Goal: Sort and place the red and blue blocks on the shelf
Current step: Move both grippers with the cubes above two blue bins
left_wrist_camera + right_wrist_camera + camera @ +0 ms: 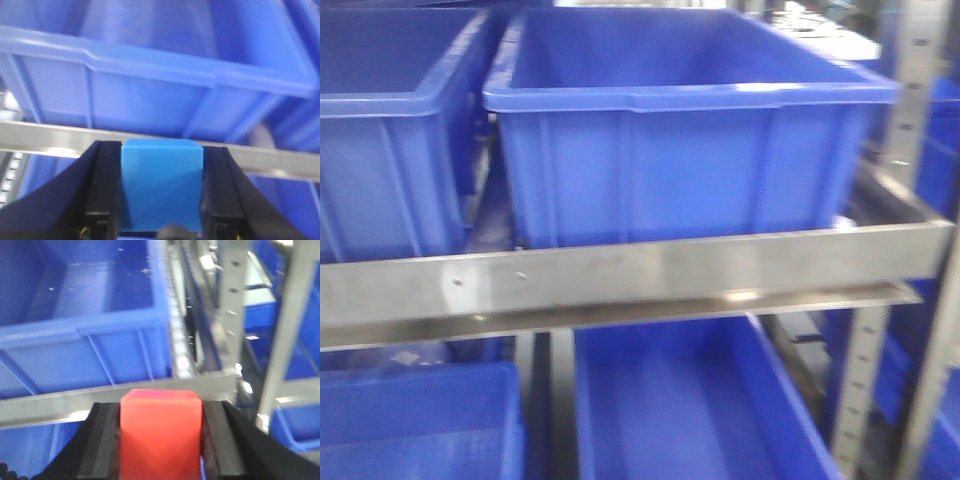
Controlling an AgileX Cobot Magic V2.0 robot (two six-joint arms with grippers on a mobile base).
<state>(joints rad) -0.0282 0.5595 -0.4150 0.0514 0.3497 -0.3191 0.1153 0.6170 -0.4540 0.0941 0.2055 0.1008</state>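
Observation:
My left gripper (162,190) is shut on the light blue block (162,185), its black fingers (102,190) pressed on both sides. It holds the block in front of the shelf's steel crossbar (45,136), below a big blue bin (150,75). My right gripper (161,437) is shut on the red block (161,435), held in front of the shelf crossbar (60,402). In the front view the shelf crossbar (620,270) with two small screws runs across the middle; neither gripper nor block shows there.
Big dark-blue bins sit on the shelf: one at centre (690,120), one at left (390,130), two on the lower level (690,410). Perforated steel uprights (920,80) stand at the right, also in the right wrist view (232,295). White roller track (177,325) runs beside a bin.

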